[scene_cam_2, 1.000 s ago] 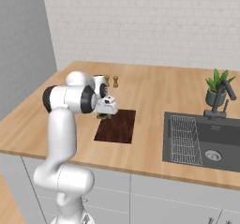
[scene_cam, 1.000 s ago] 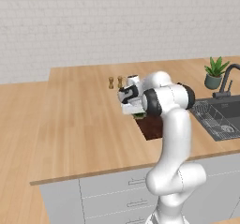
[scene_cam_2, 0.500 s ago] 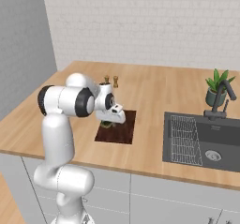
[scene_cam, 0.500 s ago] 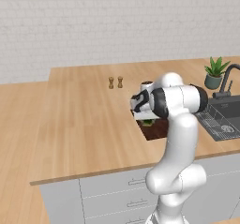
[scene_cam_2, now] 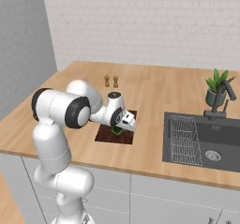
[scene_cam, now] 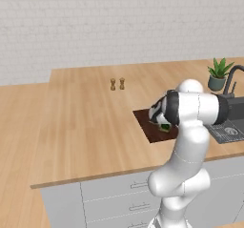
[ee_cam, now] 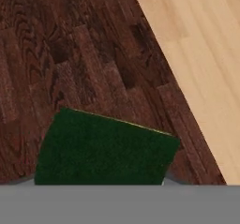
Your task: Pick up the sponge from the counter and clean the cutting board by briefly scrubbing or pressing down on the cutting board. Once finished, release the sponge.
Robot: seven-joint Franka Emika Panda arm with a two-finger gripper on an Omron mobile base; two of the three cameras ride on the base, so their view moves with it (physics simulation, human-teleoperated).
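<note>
The sponge (ee_cam: 105,148) sits low over the cutting board (ee_cam: 70,54), its dark green face broad and flat in the hand view, a thin yellow-green edge showing along its upper side. No brand, label or writing can be read on it, nor on the board's dark reddish-brown grain. From the left base view a sliver of green (scene_cam: 165,126) peeks out beneath the wrist, right over the board (scene_cam: 147,124); from the right base view the sponge (scene_cam_2: 117,130) shows just under the gripper (scene_cam_2: 123,124), above the middle of the board (scene_cam_2: 104,135). Whether it presses on the wood or hangs just clear cannot be told.

The sponge sits right at the hand, and it has moved along with the hand, so the claw is holding it.

The arm is folded tight: the base column rises at the counter's front edge, the big shoulder joint sits high, and the forearm reaches across and angles down, hand tipped toward the board.

The board lies on the counter (scene_cam: 86,122), light butcher-block, its pale wood showing past the board's edge in the hand view. Further back stand two small shakers (scene_cam_2: 110,81), side by side. Off to the right, the black sink (scene_cam_2: 206,143) with its faucet (scene_cam_2: 220,99), and a potted plant (scene_cam: 218,73) behind
</note>
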